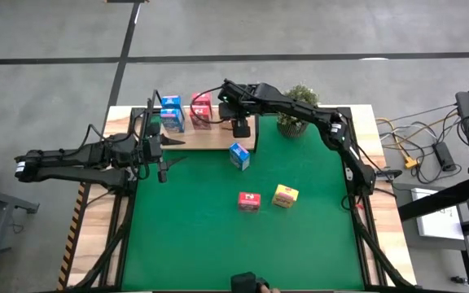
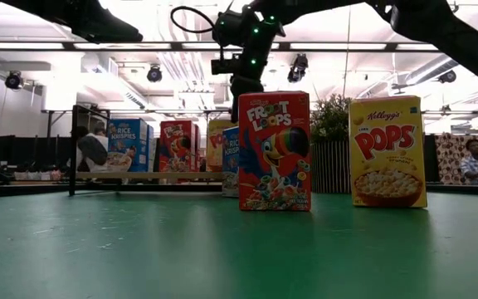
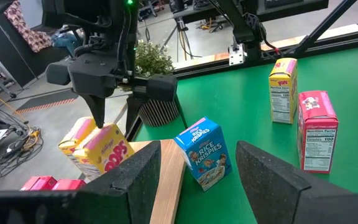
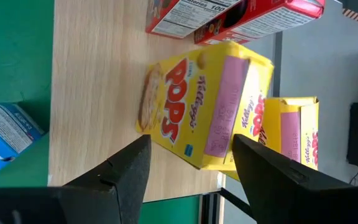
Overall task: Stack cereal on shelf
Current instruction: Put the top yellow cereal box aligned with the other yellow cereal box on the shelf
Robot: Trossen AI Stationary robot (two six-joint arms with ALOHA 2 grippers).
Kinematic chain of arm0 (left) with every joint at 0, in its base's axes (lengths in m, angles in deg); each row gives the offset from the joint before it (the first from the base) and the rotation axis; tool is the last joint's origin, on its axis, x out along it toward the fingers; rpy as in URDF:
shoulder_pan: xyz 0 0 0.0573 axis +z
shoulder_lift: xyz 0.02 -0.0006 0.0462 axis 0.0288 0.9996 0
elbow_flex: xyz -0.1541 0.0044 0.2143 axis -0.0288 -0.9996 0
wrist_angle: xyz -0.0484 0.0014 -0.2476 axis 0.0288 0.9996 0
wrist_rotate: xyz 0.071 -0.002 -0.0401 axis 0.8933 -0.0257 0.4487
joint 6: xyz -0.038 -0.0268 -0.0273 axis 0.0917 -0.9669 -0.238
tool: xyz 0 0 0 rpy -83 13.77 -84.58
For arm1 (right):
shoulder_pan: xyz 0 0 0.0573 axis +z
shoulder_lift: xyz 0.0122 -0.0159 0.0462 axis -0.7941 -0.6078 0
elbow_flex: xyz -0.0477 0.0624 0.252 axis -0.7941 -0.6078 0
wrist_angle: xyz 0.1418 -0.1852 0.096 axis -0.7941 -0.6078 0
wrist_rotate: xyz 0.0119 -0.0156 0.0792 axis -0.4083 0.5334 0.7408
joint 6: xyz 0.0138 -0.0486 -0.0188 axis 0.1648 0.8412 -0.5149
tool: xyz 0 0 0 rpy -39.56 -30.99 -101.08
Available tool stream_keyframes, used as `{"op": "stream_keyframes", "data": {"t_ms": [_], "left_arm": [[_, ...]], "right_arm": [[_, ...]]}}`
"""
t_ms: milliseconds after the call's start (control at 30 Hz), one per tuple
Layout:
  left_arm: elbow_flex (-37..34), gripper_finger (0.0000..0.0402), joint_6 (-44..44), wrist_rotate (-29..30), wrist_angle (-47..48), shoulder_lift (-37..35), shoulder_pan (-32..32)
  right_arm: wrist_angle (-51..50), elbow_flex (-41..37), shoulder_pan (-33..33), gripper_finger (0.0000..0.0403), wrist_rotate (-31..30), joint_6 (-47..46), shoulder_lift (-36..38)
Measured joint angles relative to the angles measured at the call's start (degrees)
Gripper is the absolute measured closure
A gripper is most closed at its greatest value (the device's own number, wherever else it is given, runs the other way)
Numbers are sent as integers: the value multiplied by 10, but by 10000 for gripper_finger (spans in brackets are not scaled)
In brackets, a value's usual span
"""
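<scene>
The right end effector (image 1: 240,128) crowded the shelf's (image 1: 218,140) right end above two Pops boxes (image 4: 197,112), the potted plant (image 1: 296,122) just beyond. A Rice Krispies box (image 1: 238,155) stood near the shelf's front edge; near green mat (image 1: 218,244) lay open.

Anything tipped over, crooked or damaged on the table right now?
Nothing looks damaged or tipped. The only stragglers are three boxes standing upright on the green mat instead of the shelf: a blue box, a red box and a yellow box.
</scene>
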Motion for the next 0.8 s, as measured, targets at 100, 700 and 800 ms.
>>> {"op": "stream_keyframes", "data": {"t_ms": [100, 700, 800], "left_arm": [[0, 209, 0, 0, 0, 0, 0], [0, 209, 0, 0, 0, 0, 0], [0, 209, 0, 0, 0, 0, 0]], "right_arm": [[0, 0, 0, 186, 0, 1, 0], [135, 20, -3, 298, 58, -88, -7], [155, 19, -7, 358, 61, -90, -18]]}}
